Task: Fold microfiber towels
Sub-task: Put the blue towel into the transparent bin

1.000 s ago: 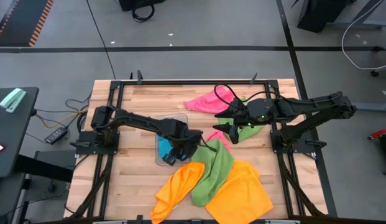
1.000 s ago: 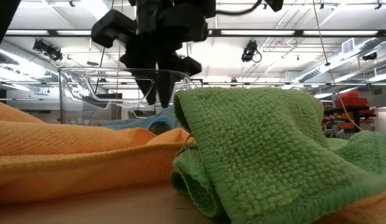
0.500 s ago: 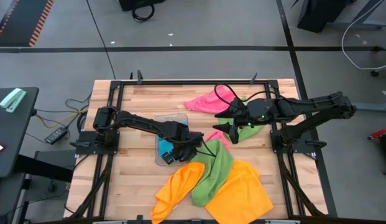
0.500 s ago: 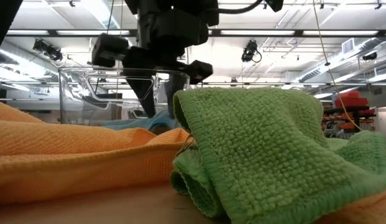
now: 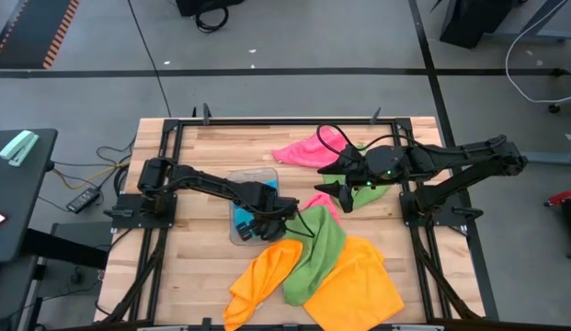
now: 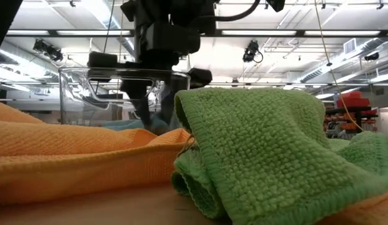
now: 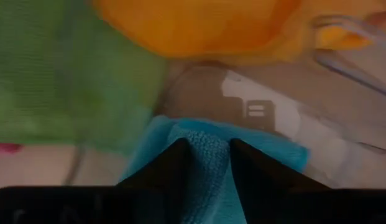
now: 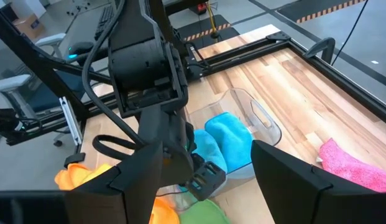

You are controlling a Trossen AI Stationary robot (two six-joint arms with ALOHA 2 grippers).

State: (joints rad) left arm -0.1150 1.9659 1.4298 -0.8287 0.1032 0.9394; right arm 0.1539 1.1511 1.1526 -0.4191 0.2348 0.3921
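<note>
Left wrist view alone shows left gripper [image 7: 206, 163] pinching a ridge of blue towel [image 7: 208, 180] in clear tray [image 5: 237, 236], cloth bunched, right gripper [image 5: 338, 196] part open, empty.

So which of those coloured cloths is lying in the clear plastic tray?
The sky blue towel. It alone sits in the clear tray, with the left gripper pinching a fold of it. The pink, green and orange ones lie on the bare wooden table.

Left gripper [image 7: 205, 163] pinching a fold of blue towel [image 7: 208, 171]; green towel [image 7: 62, 74] and orange towel [image 7: 199, 25] beyond.
</note>
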